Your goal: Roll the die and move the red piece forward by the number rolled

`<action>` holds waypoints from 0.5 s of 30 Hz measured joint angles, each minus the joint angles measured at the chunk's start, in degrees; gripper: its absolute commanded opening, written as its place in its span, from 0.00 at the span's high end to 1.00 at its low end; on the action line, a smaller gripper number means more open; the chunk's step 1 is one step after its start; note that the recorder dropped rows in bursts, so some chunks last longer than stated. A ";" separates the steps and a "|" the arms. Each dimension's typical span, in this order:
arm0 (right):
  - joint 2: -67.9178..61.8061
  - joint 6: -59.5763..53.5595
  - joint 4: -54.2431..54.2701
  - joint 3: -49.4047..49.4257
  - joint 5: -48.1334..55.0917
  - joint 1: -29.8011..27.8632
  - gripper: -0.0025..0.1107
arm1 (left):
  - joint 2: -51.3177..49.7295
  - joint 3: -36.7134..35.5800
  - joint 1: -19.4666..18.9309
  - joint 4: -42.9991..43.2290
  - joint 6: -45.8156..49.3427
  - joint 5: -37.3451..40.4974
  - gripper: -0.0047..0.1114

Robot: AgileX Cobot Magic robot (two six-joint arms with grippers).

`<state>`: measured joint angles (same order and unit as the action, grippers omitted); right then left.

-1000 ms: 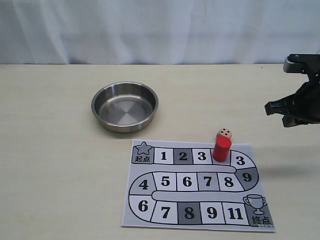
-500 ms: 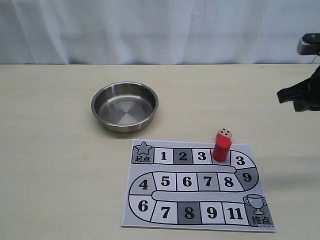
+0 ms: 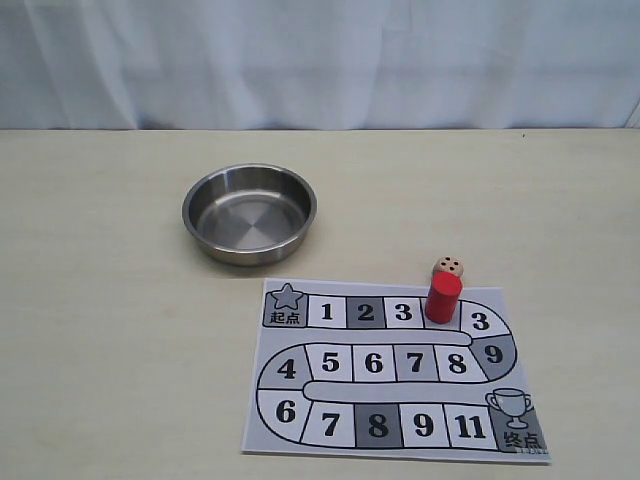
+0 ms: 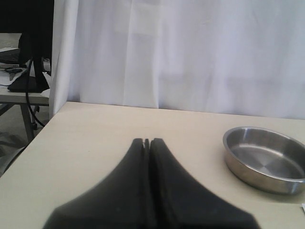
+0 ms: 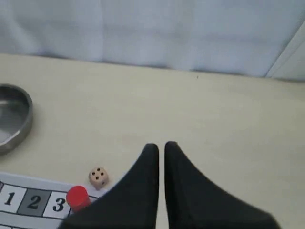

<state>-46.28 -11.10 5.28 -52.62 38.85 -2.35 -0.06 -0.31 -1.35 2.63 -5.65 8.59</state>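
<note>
Beige table (image 3: pixel 100 350), white curtain (image 3: pixel 320 60) behind. Neither arm showed in the exterior view.

Counts: one die (image 3: pixel 449 267), one red piece (image 3: pixel 443 297), one steel bowl (image 3: pixel 250 250) with nothing in it, one printed board (image 3: pixel 310 388), two grippers.

Positions:
- The red piece stood upright, long axis vertical, on the top-row square right after 3. It covered that square's number.
- The die sat on bare table just past the board's far edge, just beside the piece. The right wrist view showed a small gap between them and four dots on the die's top face.
- The bowl was well apart from both, towards the left side.

Claws:
- Left gripper (image 4: pixel 147 141): fingers pressed together, holding nothing. Its camera saw the bowl and table.
- Right gripper (image 5: pixel 161 145): all but closed with a thin slit between the fingers, holding nothing. It was raised and pulled back, with the die and piece both in its camera's view but clear of the tips.

Key relation: die and piece lay on the right half of the table, so the right arm was probably nearer. An upright piece would call for a top-down pinch.

Judgement: a four rolled and the piece four squares past the start star, so the move looked done.
</note>
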 measured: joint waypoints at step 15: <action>44.82 0.00 3.77 11.59 0.38 0.00 0.94 | 0.00 0.00 0.00 0.00 0.00 0.00 0.96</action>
<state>-1.47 -11.10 9.05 -41.03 39.23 -2.35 -0.06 -0.31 -1.35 2.63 -5.65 8.59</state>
